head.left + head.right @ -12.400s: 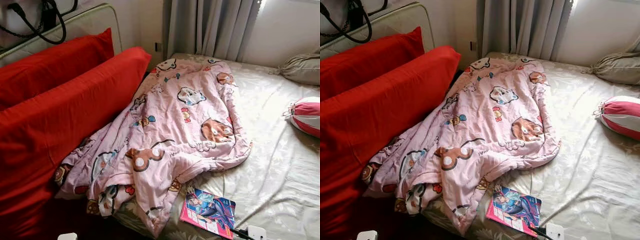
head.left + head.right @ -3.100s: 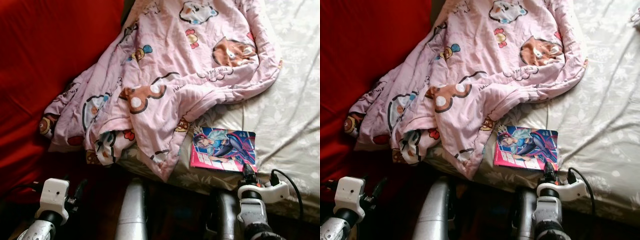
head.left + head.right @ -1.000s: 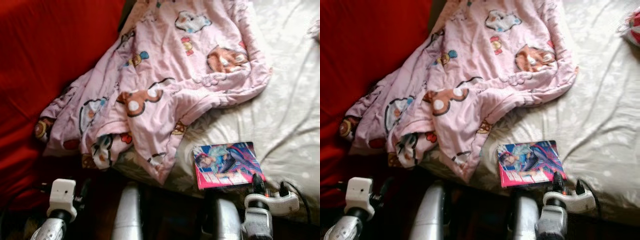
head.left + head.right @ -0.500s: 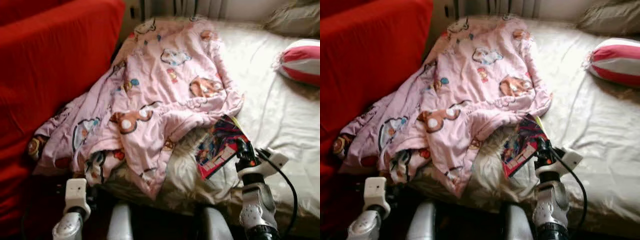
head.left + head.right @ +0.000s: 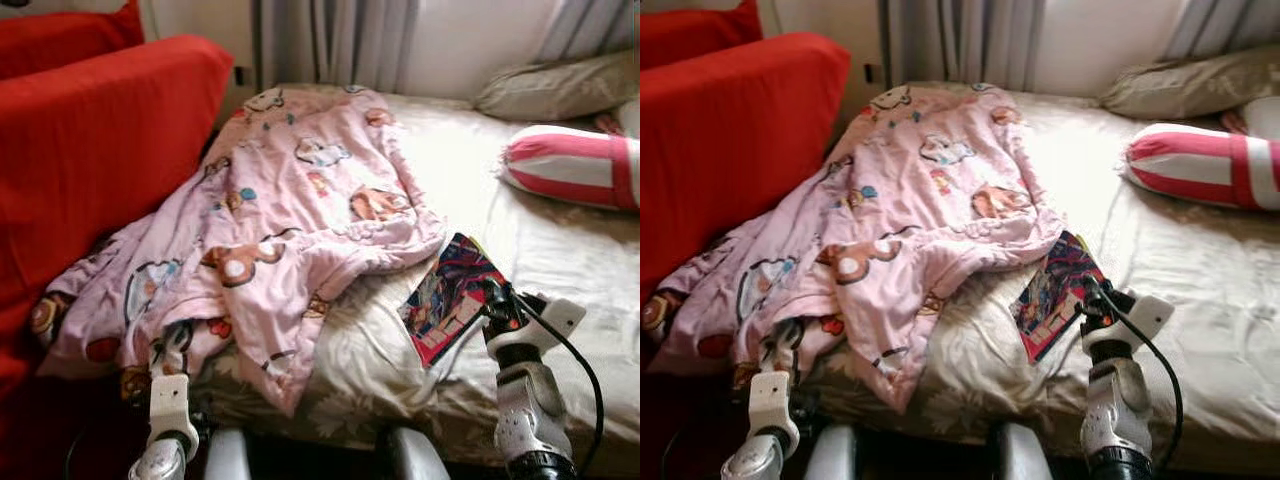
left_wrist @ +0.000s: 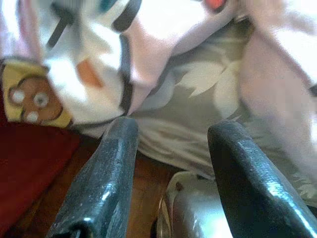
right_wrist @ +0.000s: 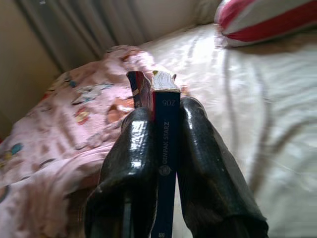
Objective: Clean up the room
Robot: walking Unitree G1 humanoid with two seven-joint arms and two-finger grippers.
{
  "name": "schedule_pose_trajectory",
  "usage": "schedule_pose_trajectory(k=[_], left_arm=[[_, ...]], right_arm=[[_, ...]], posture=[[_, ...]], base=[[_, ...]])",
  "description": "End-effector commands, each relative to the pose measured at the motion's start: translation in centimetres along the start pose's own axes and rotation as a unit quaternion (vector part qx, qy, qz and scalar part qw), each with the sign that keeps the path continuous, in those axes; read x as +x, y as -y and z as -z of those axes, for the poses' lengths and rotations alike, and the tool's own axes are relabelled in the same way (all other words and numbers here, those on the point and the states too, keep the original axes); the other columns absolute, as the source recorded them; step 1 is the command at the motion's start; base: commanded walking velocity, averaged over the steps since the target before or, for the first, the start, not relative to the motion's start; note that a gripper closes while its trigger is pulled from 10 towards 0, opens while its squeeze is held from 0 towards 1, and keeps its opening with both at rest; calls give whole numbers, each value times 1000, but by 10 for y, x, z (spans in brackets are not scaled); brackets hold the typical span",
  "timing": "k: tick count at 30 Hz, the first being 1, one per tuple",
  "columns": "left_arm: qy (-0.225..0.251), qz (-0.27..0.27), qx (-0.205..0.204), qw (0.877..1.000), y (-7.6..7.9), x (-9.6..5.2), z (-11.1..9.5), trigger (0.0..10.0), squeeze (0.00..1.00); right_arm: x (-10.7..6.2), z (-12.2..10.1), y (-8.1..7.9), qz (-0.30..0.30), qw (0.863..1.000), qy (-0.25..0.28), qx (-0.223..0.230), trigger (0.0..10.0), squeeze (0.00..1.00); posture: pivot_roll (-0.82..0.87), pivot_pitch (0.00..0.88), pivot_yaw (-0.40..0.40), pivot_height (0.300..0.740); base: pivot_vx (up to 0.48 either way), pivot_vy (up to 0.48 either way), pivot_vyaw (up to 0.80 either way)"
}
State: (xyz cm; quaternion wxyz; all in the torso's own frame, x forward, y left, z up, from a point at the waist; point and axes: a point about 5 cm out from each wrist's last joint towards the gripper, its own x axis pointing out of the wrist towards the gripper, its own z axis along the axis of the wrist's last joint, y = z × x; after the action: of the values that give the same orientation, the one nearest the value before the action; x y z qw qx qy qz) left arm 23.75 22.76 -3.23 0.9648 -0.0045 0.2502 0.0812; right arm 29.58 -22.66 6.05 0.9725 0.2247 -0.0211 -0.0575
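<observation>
A thin, glossy comic book [image 5: 449, 296] with a bright cartoon cover is pinched by its spine between the right gripper [image 7: 161, 148] and its two black fingers [image 7: 130, 163], which press flat against both covers. The book is lifted at a tilt just above the bed [image 5: 560, 250], whose pale sheet has a faint leaf pattern and soft creases. Just beside it lies a rumpled pink quilt [image 5: 270, 220] printed with cartoon animals, draping over the bed's near edge. A red-and-white striped bolster [image 5: 570, 165] and a grey-green pillow [image 5: 560, 88] lie farther back; red cushions [image 5: 90, 140] rise at the left. The left gripper [image 6: 171, 168] hangs low by the quilt's hem, fingers spread and holding nothing.
</observation>
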Motion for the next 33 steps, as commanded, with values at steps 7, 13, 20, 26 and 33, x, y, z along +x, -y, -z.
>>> schedule_pose_trajectory(k=[7,13,20,26,33], left_arm=[[-15,-10,7,1000,-9,-1,3,10000,0],[-24,-10,8,1000,-9,-1,5,10000,0],[-28,-3,11,1000,-3,1,5,10000,0],[-29,-5,7,1000,-1,2,4,10000,0],[-36,-11,3,999,-3,1,6,10000,0]], right_arm=[[-2,-3,4,16,1000,11,0,10000,0],[-1,-3,3,18,1000,12,4,10000,0],[0,-7,10,29,999,18,2,10000,0],[-4,-3,12,32,999,11,-1,10000,0],[-3,2,15,39,999,-9,-2,10000,0]], posture=[[-26,0,-38,683],[-32,0,-33,718],[-34,0,-41,740],[-31,0,-47,740],[-30,0,-48,740]], base=[[0,0,0],[0,0,0],[0,0,0],[0,0,0],[0,0,0]])
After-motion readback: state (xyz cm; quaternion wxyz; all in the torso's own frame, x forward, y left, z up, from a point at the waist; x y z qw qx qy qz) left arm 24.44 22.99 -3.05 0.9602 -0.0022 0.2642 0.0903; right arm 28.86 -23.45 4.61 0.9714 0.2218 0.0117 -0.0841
